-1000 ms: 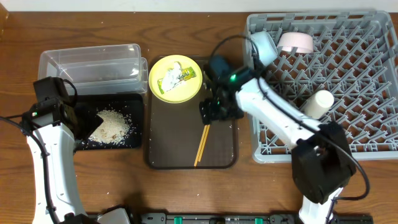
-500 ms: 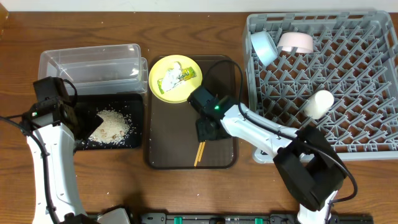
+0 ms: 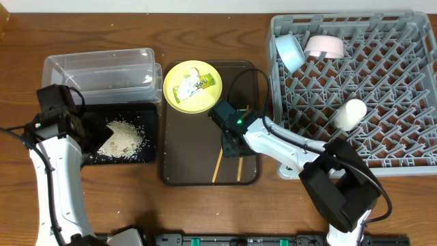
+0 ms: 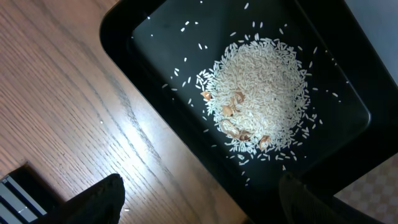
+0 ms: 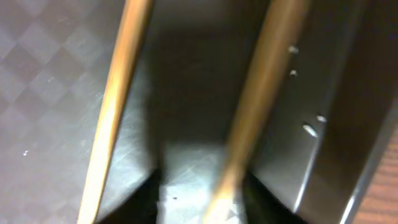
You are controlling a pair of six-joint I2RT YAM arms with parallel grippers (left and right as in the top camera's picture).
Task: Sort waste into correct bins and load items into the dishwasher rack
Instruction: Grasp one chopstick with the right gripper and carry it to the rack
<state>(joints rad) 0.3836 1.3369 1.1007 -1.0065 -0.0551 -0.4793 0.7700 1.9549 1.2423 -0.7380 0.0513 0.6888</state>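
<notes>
Two wooden chopsticks [image 3: 218,166] lie on the brown serving tray [image 3: 188,154]. My right gripper [image 3: 231,146] is low over them. In the right wrist view its jaws [image 5: 202,200] stand apart with one chopstick [image 5: 261,93] running between them; the other chopstick [image 5: 117,106] lies outside to the left. The yellow plate [image 3: 205,98] holds the green-and-white wrapper [image 3: 193,84]. Rice [image 3: 123,137] lies in the black tray [image 3: 147,154], also in the left wrist view [image 4: 264,93]. My left gripper [image 4: 199,194] is open and empty at that tray's edge [image 4: 124,37]. The clear tub [image 3: 99,68] is behind it.
The grey rack [image 3: 382,89] at the right holds a light blue bowl [image 3: 289,51], a pale pink bowl [image 3: 324,46] and a pale cup [image 3: 348,113]. My right arm reaches from the rack's front corner across the brown tray.
My right gripper has moved from beside the plate down and forward onto the chopsticks, and now straddles one. The left arm has not moved.
</notes>
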